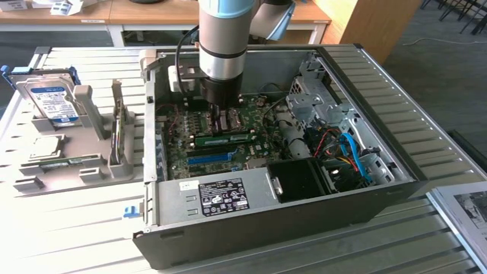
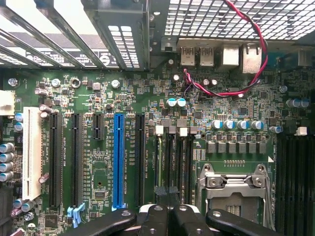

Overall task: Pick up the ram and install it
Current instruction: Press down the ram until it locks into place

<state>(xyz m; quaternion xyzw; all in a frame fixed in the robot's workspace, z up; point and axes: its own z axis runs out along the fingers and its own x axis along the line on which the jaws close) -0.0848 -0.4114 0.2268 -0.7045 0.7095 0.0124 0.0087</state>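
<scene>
The ram, a long green stick with dark chips, sits on edge in a slot on the motherboard inside the open PC case, next to the CPU socket. My gripper hangs shut just above the board, right behind the ram, with nothing between its fingers. In the wrist view the shut fingers reach over the dark memory slots. A thin green edge shows in one of those slots, between the blue slot and the CPU socket.
The case walls enclose the arm, with the power supply in front and the drive cage and cables on the exterior view's right. A grey holder to the exterior view's left carries a hard drive, a chip and a thin upright board.
</scene>
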